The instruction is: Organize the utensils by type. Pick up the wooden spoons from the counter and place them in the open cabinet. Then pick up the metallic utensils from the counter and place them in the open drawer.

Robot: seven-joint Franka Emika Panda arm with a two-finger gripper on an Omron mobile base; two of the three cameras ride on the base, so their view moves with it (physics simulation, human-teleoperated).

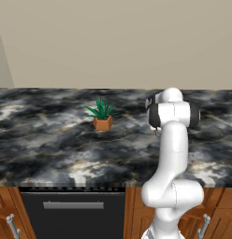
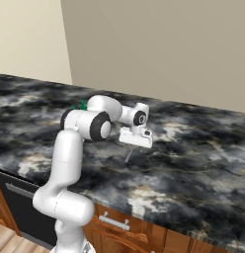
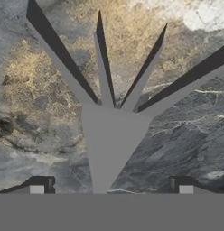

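Observation:
A silver-grey metal fork (image 3: 111, 131) lies on the black marbled counter (image 3: 37, 90), seen from very close, with its tines fanning toward the top of the hand view. My gripper (image 3: 111, 188) is open and hangs straight over the fork's handle, which runs down between the two fingertips (image 3: 39, 187). From the right base view, the gripper (image 2: 136, 144) points down just above the counter (image 2: 193, 158), and the thin grey fork (image 2: 128, 156) shows right below it. My own arm hides the gripper in the left base view. The wooden spoons, the cabinet and the open drawer are out of view.
A small potted green plant (image 1: 103, 116) stands on the counter (image 1: 52, 140) left of the arm, and its leaves (image 2: 82, 105) peek out behind my elbow. Below the counter edge are a dark dishwasher front (image 1: 73, 210) and wooden doors with metal handles (image 2: 114, 221).

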